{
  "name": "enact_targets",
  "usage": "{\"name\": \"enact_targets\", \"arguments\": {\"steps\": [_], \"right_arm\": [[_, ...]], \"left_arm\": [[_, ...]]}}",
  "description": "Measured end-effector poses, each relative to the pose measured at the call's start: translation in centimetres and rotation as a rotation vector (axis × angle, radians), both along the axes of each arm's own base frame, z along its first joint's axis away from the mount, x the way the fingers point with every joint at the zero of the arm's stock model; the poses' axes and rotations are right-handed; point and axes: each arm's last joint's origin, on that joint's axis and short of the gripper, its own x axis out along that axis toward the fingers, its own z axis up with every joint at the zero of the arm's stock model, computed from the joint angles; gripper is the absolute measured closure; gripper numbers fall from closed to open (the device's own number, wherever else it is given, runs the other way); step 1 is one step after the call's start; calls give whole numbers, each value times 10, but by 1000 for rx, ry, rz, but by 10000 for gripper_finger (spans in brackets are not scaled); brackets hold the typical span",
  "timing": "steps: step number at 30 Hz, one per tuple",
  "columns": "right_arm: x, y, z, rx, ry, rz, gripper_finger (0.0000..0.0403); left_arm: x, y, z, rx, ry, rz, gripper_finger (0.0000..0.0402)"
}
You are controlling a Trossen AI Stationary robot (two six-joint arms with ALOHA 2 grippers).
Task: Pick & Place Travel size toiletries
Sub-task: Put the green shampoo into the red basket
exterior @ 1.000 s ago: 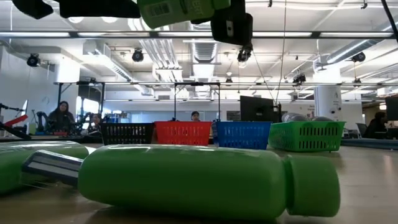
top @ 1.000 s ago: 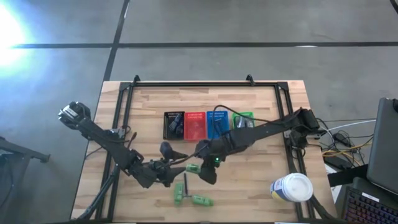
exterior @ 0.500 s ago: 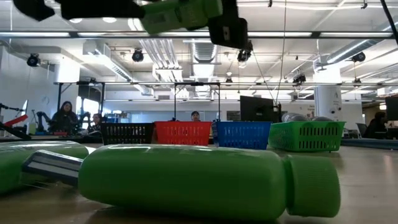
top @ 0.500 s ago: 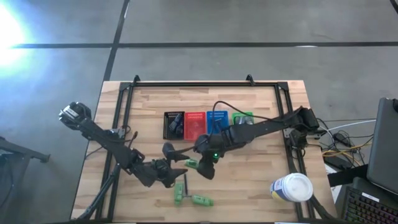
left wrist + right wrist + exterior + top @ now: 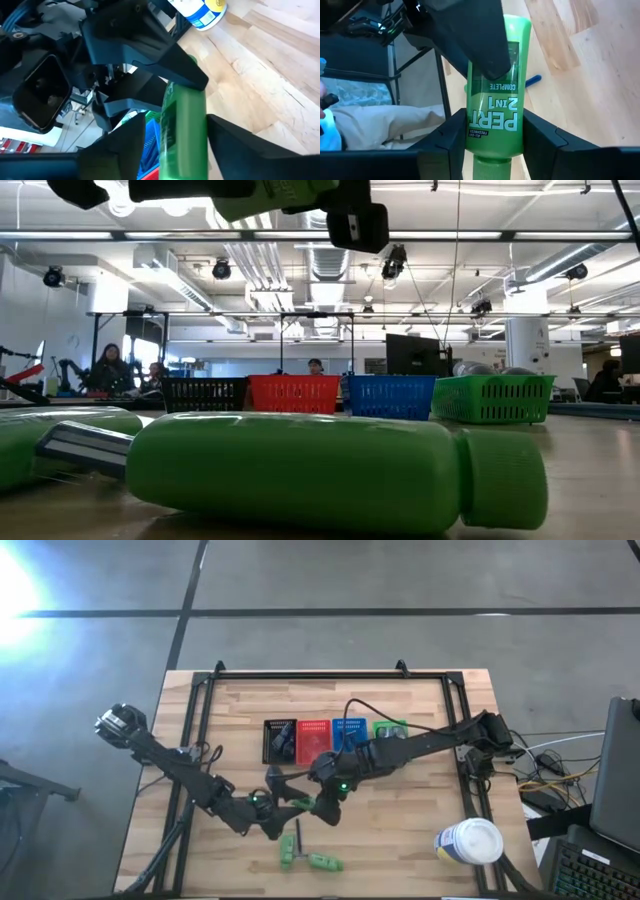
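A bright green travel bottle (image 5: 305,804) labelled PERT 2 IN 1 (image 5: 492,100) hangs in the air between both grippers, above the table's near middle. My right gripper (image 5: 495,135) is shut on it. My left gripper (image 5: 176,120) is open, with one finger on each side of the bottle's other end (image 5: 182,130); a strip of background shows beside one finger. In the low view the held bottle (image 5: 290,192) shows at the top. Two more green bottles (image 5: 287,850) (image 5: 323,862) and a thin black stick (image 5: 297,833) lie on the table near its near edge. My right gripper pinches the green bottle between its two fingers (image 5: 451,137), on the bottle's sides just above the cap (image 5: 490,167). The fingers come slanting down from the table's right and lie along the bottle. The bottle is lifted clear, about level, its far end pointing at my left gripper.
Black (image 5: 280,740), red (image 5: 313,740), blue (image 5: 348,735) and green (image 5: 390,727) mesh baskets stand in a row at mid-table. A large white canister (image 5: 470,841) stands at the near right corner. In the low view a green bottle (image 5: 330,470) lies close to the camera.
My left gripper has hardly moved, and its fingers now flank the bottle's free end. My right gripper, still holding the bottle in the air, has shifted slightly toward the left and far side.
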Motion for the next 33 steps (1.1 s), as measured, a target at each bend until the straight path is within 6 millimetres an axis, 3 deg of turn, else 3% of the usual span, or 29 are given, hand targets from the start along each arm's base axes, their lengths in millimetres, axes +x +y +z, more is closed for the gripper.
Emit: {"name": "enact_targets", "arguments": {"steps": [4, 14, 22, 27, 33], "right_arm": [[2, 1, 3, 28, -32, 9, 259], [3, 0, 4, 47, -30, -3, 257], [5, -9, 3, 59, -21, -25, 237], [3, -11, 4, 48, -13, -47, 209], [-12, -16, 20, -28, -4, -90, 160]], "left_arm": [[0, 0, 0, 1, 1, -1, 218], [0, 0, -1, 8, 5, -1, 245], [0, 1, -1, 7, 11, 7, 292], [-2, 3, -4, -1, 25, 61, 295], [-5, 6, -10, -79, 39, 170, 297]]}}
